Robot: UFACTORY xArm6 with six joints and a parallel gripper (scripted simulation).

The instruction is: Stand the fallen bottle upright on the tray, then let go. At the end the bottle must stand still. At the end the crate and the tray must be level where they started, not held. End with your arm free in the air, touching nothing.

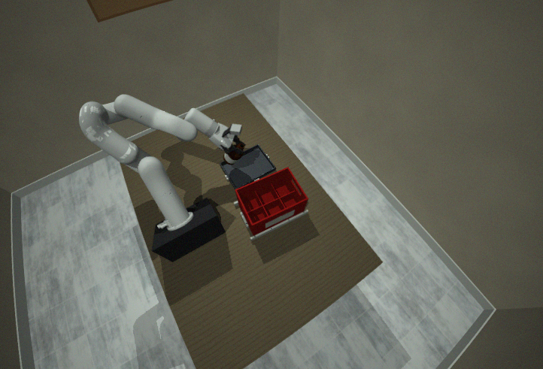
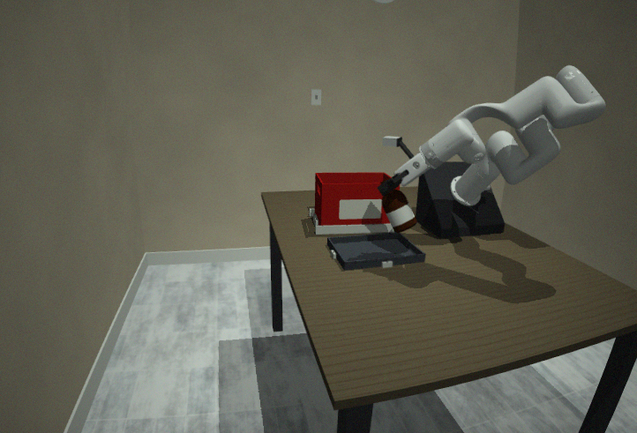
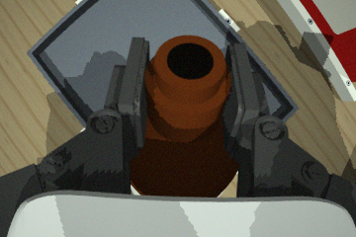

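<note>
The brown bottle [image 1: 235, 152] [image 2: 400, 215] [image 3: 183, 168] with a white label is held in the air, tilted, its neck up toward the fingers. In the exterior view its base leans to the right. My gripper [image 2: 389, 186] [image 3: 186, 63] is shut on the bottle's neck; the bottle mouth shows between the fingers in the wrist view. The dark tray [image 1: 259, 165] [image 2: 360, 251] [image 3: 148, 15] lies level on the table, below the bottle, which hangs over or near one side of it. The red crate [image 1: 299, 207] [image 2: 328, 202] [image 3: 326, 15] stands level beside the tray, apart from the bottle.
The crate has several compartments and sits within a pale low frame [image 1: 280, 226] [image 2: 336, 229]. The arm's black base block [image 1: 197, 233] [image 2: 429, 206] stands on the wooden table [image 1: 307, 285] [image 2: 437, 330]. Small pale clips [image 2: 387, 264] [image 3: 228, 20] stand at the tray's sides.
</note>
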